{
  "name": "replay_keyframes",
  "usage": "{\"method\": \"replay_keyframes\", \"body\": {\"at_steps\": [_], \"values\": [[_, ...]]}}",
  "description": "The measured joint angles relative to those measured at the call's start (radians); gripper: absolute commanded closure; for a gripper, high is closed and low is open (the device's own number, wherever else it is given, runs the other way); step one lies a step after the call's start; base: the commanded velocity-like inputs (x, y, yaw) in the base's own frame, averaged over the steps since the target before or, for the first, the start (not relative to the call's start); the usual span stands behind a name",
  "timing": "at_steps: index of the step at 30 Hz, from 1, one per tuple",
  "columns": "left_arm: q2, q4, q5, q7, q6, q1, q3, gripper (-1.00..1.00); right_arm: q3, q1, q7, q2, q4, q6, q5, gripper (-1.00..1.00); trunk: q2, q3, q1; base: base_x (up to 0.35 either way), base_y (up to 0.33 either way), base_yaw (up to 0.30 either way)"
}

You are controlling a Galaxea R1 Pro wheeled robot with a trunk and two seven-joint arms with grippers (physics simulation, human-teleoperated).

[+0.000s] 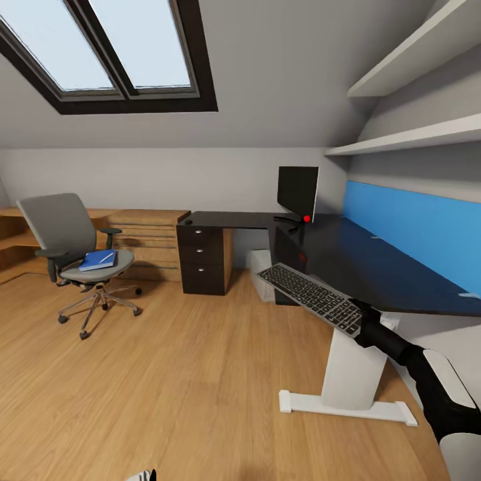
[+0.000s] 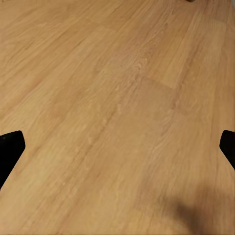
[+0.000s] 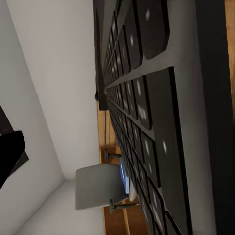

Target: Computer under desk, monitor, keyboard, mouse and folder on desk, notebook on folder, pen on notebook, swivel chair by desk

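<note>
Beside bench point(image 1: 374, 267), right pincer point(image 1: 361, 319) grips keyboard point(image 1: 310, 297) end, held off edge; left pincer point(image 2: 117, 147) wide above floor point(image 2: 117, 98).

The counter point(image 1: 374, 267) is lying mostly bare, with the monitor point(image 1: 298, 192) standing at its far corner and the shelves point(image 1: 414, 137) hanging well above. The keyboard point(image 1: 314, 298) is jutting out past the counter's near edge, held in the right gripper point(image 1: 364, 319). Wood floor point(image 1: 167, 374) is stretching open between the counter and the swivel chair point(image 1: 77, 254), which is standing well apart, carrying the folder point(image 1: 98, 260).
</note>
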Motion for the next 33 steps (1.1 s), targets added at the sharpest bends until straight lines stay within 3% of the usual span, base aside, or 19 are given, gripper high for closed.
{"method": "replay_keyframes", "body": {"at_steps": [10,11,22,33], "values": [[0.0,0.0,0.001,0.0,0.0,0.0,0.001,-1.0,0.013,0.0,0.0,-0.001,-0.001,0.0,0.0,-1.0,0.0,0.0,0.0,0.002,0.001,0.0],[0.0,0.0,0.001,0.0,0.0,0.0,0.002,-1.0,0.014,0.0,0.0,-0.001,-0.001,0.0,0.0,1.0,0.0,0.0,0.0,0.0,0.0,0.0],[0.0,0.0,-0.001,0.0,0.0,0.0,-0.001,-1.0,0.02,0.0,0.001,-0.002,-0.002,-0.001,-0.003,1.0,0.0,0.0,0.0,0.0,0.0,0.0],[0.0,0.0,-0.002,0.001,0.0,0.0,0.004,-1.0,0.038,0.0,0.009,0.005,-0.013,-0.008,0.008,1.0,0.077,0.034,-0.042,0.0,0.0,0.0]]}}
